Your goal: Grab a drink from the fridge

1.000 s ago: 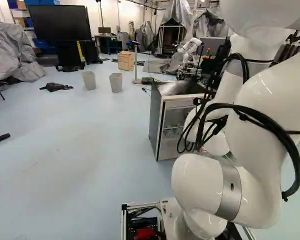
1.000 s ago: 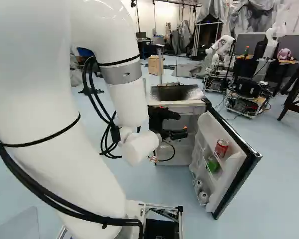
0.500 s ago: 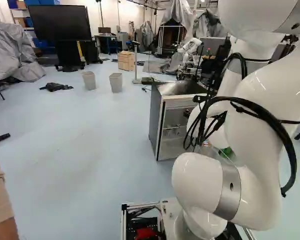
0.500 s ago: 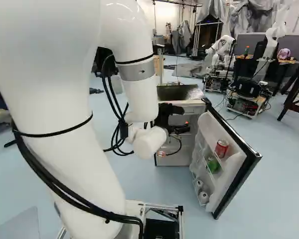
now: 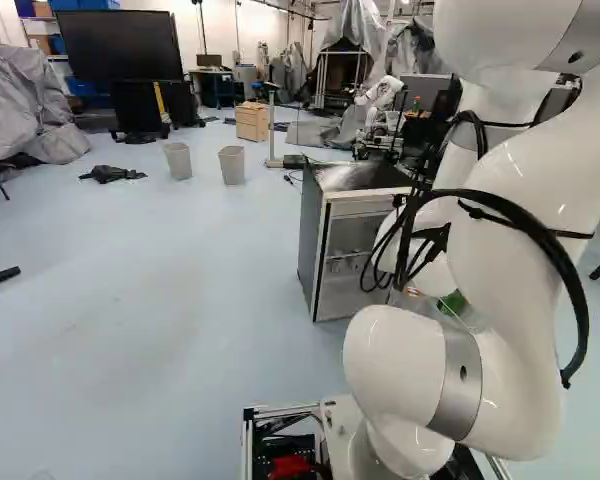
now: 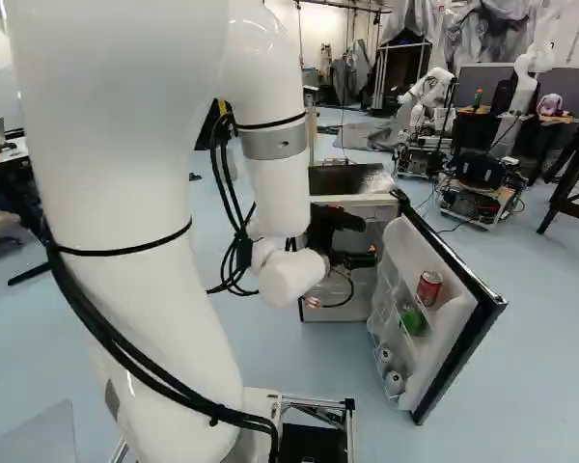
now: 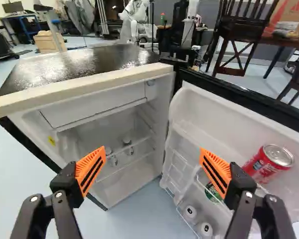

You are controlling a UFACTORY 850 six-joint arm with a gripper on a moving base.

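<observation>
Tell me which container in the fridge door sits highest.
The red drink can: it sits above the green container and the two pale ones.

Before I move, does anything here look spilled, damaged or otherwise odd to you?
At the fridge, I see nothing spilled or damaged; its open door suits the task. Only a dark crumpled heap looks odd, lying loose on the floor near a grey bin.

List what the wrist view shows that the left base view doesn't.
Only the wrist view: the red drink can on the open fridge door, and the gripper with its orange-padded fingers apart.
Only the left base view: two grey bins and the arm's lowest joint.
Both: the fridge cabinet, the wooden drawer unit and another robot.
</observation>
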